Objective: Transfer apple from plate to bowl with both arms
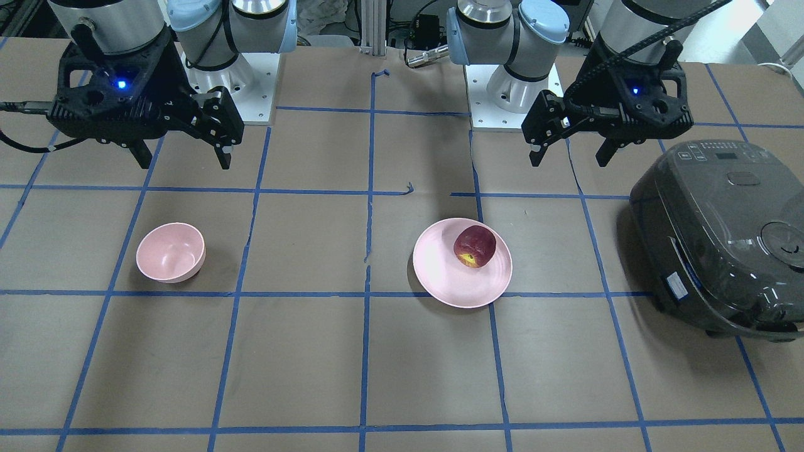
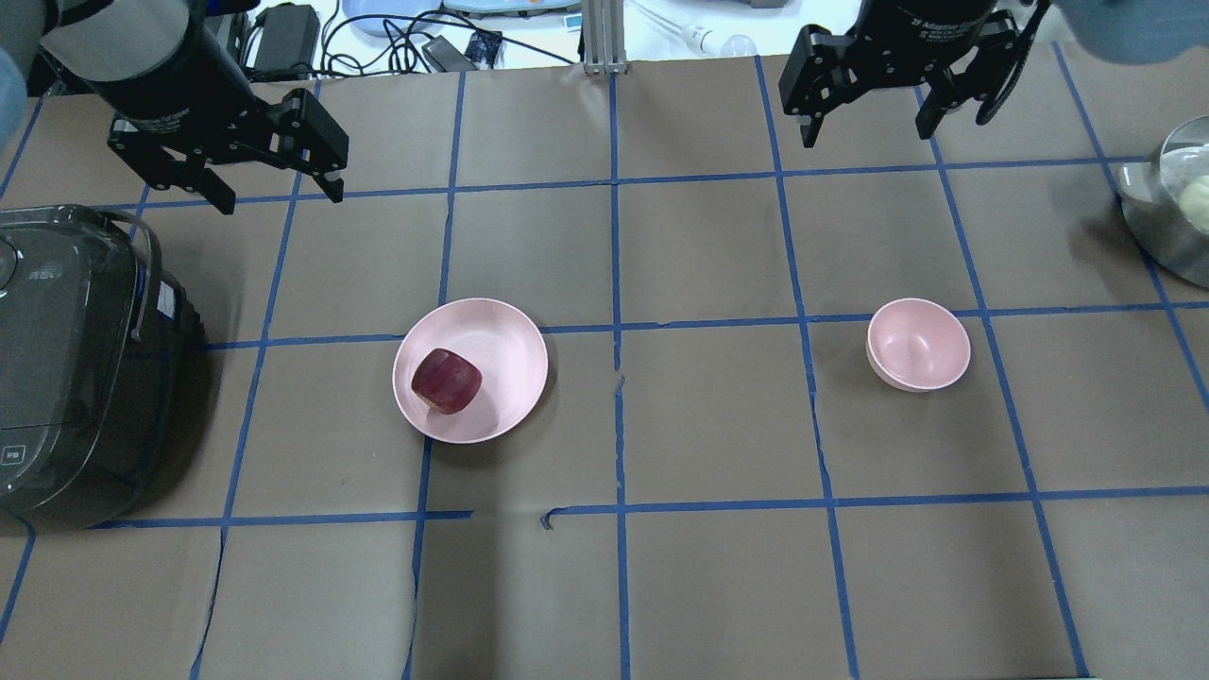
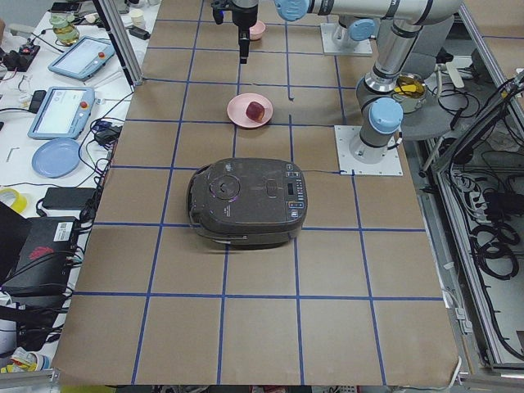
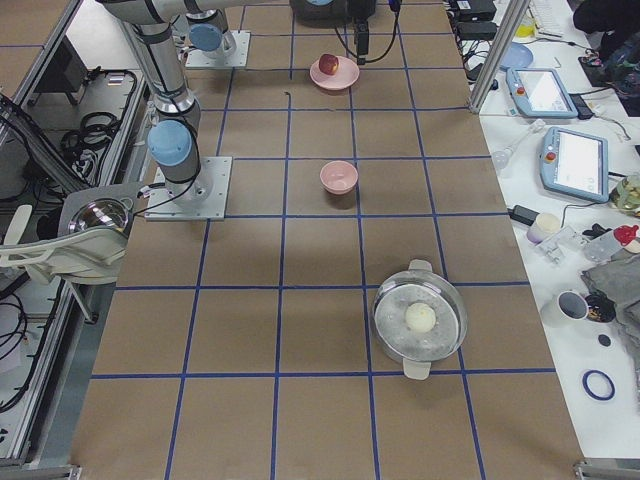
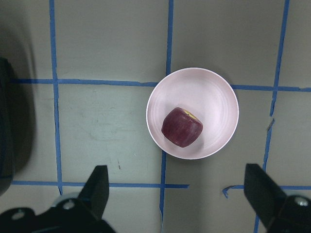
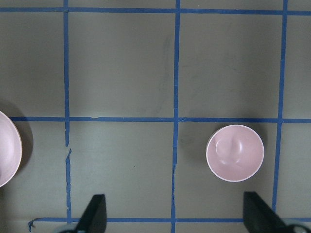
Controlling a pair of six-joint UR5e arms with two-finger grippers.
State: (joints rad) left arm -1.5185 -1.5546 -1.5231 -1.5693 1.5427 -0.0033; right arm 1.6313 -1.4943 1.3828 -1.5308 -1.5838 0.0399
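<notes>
The dark red apple (image 1: 475,246) (image 2: 446,381) lies on the flat pink plate (image 1: 452,276) (image 2: 501,349) near the table's middle. The small deep pink bowl (image 1: 171,252) (image 2: 918,343) stands empty on the robot's right side. My left gripper (image 2: 280,194) (image 1: 568,160) is open and empty, held high, behind and to the left of the plate. Its wrist view looks straight down on the apple (image 5: 181,127) and the plate (image 5: 214,102). My right gripper (image 2: 864,137) (image 1: 184,164) is open and empty, high behind the bowl, which shows in its wrist view (image 6: 235,153).
A dark grey rice cooker (image 2: 66,359) (image 1: 722,238) stands at the table's left end, close to the left arm. A metal pot (image 2: 1171,198) with a pale ball in it stands at the right end. Blue tape lines grid the brown table.
</notes>
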